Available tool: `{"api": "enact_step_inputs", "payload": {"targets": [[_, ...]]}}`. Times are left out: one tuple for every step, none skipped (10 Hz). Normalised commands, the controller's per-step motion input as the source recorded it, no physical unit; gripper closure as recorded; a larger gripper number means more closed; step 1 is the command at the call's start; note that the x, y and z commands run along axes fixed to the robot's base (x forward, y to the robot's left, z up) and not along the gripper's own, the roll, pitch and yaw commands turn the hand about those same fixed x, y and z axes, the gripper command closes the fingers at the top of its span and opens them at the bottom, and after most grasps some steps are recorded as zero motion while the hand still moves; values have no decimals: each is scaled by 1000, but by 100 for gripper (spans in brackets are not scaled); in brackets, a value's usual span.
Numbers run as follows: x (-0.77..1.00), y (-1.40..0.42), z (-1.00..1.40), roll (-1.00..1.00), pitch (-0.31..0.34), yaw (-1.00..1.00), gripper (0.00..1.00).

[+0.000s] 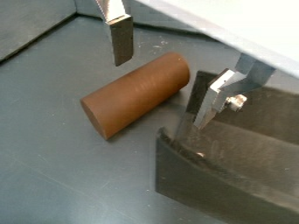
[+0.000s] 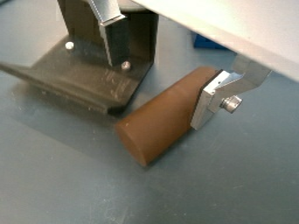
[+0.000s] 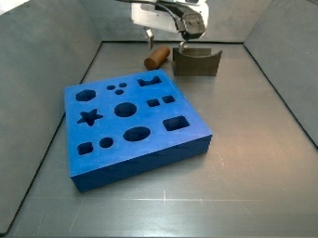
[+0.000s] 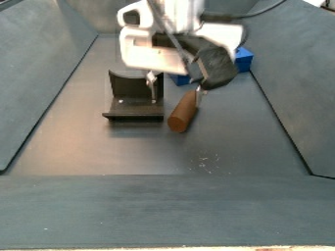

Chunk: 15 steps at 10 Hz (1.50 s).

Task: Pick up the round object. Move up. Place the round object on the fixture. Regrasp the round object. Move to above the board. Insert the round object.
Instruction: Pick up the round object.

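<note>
Gripper (image 1: 158, 74) is straddling the round object (image 1: 136, 94) with fingers wide (nothing held); closing off-centre beside the fixture (image 1: 233, 171) risks rolling it away.

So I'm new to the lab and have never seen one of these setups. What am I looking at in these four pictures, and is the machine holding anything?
It is one robot arm with a two-finger gripper. Two pictures come from cameras on its wrist, looking down past the silver fingers; two come from cameras fixed beside the table. On the grey floor lies a brown peg on its side, next to a dark fixture. In a side view you also see the big blue board with shaped holes, apart from the peg. The gripper hangs low over the peg, one finger on each side, jaws open. Nothing is held yet: the peg rests on the floor.
</note>
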Motion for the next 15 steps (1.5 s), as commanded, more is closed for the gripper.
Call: {"api": "enact_step_inputs", "payload": {"targets": [[-143, 0, -389, -169, -214, 63, 0], [0, 0, 0, 20, 0, 0, 0], [0, 46, 0, -11, 0, 0, 0], [-177, 137, 0, -209, -154, 14, 0], [-434, 183, 0, -351, -400, 0, 0], [-400, 94, 0, -260, -377, 0, 0], [0, 0, -31, -9, 0, 0, 0], [171, -14, -126, -80, 49, -11, 0], [306, -23, -114, -29, 274, -63, 0], [0, 0, 0, 0, 0, 0, 100], [0, 0, 0, 0, 0, 0, 100], [0, 0, 0, 0, 0, 0, 100], [0, 0, 0, 0, 0, 0, 100], [0, 0, 0, 0, 0, 0, 100], [0, 0, 0, 0, 0, 0, 100]]}}
